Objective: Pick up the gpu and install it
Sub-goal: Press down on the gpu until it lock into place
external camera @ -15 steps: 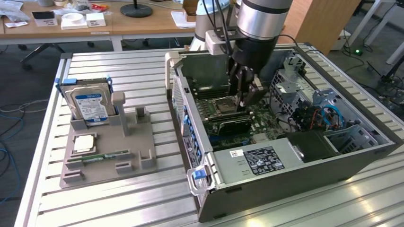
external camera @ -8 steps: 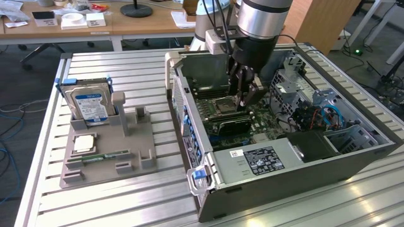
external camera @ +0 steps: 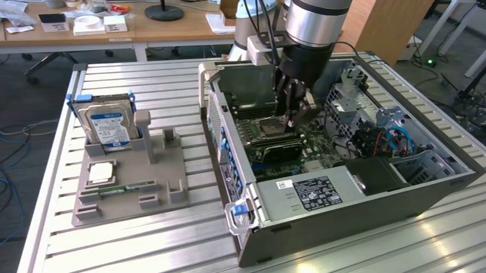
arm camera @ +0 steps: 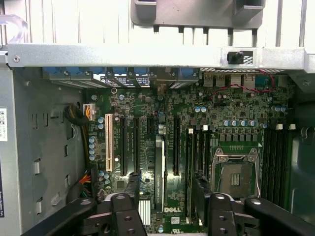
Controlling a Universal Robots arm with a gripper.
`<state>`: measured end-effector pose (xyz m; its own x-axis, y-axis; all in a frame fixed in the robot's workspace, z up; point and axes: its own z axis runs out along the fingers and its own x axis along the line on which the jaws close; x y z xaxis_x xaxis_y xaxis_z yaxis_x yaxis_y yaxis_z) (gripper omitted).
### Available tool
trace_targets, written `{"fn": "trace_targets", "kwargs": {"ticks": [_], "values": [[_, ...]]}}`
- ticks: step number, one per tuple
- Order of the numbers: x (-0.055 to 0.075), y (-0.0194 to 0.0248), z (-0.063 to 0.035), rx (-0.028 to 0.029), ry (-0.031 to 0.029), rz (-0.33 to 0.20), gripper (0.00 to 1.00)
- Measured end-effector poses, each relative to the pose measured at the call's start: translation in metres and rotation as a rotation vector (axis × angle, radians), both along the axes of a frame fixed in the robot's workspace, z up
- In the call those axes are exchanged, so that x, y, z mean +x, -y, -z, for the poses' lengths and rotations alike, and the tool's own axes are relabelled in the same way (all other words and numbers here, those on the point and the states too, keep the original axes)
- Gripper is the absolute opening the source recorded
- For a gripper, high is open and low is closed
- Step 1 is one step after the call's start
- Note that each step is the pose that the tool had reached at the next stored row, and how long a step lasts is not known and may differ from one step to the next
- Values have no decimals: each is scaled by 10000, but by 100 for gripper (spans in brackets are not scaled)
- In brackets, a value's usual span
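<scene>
on the exterior view's left, a grey holder [external camera: 152, 176] sits on the slatted metal surface [external camera: 152, 239]. a blue-labelled hard drive [external camera: 106, 126] stands upright in its back slot, and a square chip [external camera: 101, 172] and a narrow green memory stick [external camera: 122, 189] lie nearer the front. just beside the holder, further right, an open computer case [external camera: 342, 210] lies on its side with the motherboard [arm camera: 147, 105] exposed. the arm reaches down into the case, and the claw [external camera: 292, 116] hangs close over the board near the processor socket [arm camera: 236, 172]. its jaws stand wide apart and hold nothing. the gpu [external camera: 275, 149] stands on edge on the board, apparently in an expansion slot, as a dark flat card just below the claw. the wrist view shows the gpu [arm camera: 159, 169] edge-on as a thin strip between the two black fingers [arm camera: 133, 187] of the claw [arm camera: 165, 189], with a gap on each side. a labelled power supply [external camera: 315, 192] fills the case's near end.
</scene>
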<state>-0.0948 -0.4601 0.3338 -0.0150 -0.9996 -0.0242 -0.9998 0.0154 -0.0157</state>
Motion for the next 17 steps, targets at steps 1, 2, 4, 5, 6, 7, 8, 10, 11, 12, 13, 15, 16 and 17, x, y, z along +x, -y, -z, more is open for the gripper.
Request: {"fn": "trace_targets", "kwargs": {"ticks": [1, 2, 4, 5, 6, 7, 8, 10, 11, 12, 13, 15, 16, 17], "values": [[0, 0, 0, 0, 0, 0, 50], [0, 0, 0, 0, 0, 0, 50], [0, 0, 0, 0, 0, 0, 38], [0, 0, 0, 0, 0, 0, 38], [0, 0, 0, 1, 0, 0, 32], [0, 0, 0, 0, 0, 0, 26], [0, 0, 0, 1, 0, 0, 26], [0, 0, 0, 0, 0, 0, 14], [0, 0, 0, 0, 0, 0, 14], [0, 0, 0, 0, 0, 0, 11], [0, 0, 0, 0, 0, 0, 11], [0, 0, 0, 0, 0, 0, 11], [0, 0, 0, -1, 0, 0, 11], [0, 0, 0, 0, 0, 0, 11]]}}
